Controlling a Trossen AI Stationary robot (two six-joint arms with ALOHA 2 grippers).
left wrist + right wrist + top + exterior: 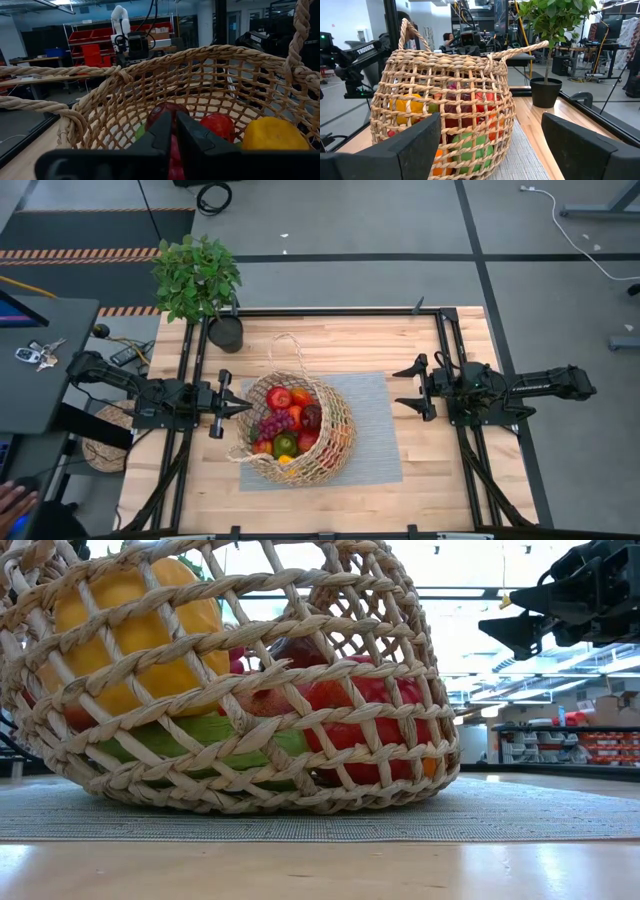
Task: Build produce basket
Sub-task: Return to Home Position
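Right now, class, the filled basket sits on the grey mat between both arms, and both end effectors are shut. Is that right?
Not quite. The right end effector is open, as the high view shows; only the left end effector is shut.

A grey concrete floor (350, 280) crossed by dark seams lies around the pale wooden surface (330, 340). Orange-and-black hazard tape (80, 253) runs along the floor at the far left. A dark grey desk (55, 380) stands just beside the surface's left edge. Metal shelving with red plastic bins (95, 42) stands in the brightly lit workshop beyond.
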